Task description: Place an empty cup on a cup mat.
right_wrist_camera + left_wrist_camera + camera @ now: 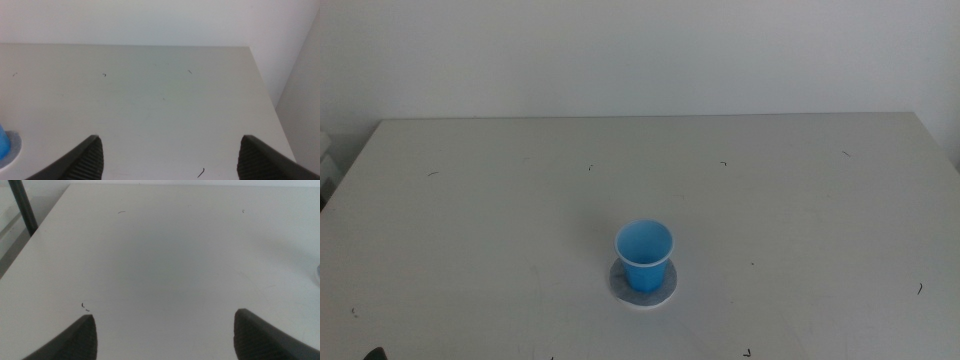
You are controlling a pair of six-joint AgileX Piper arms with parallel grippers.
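**Cup on mat, both claws spread and empty**

The left claw (165,330) hangs over bare bench (165,255), jaws spread wide, nothing between them. The right claw (167,155) is likewise spread and empty above the bench. The cup (644,255) stands upright, mouth up, on the cup mat (663,290) near the bench's middle front, apart from both claws.

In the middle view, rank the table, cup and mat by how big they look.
1. Table, filling most of the view.
2. Mat, showing slightly wider than the cup's mouth.
3. Cup, upright on the mat. Cup and mat look close; the mouth sits nearer the camera.
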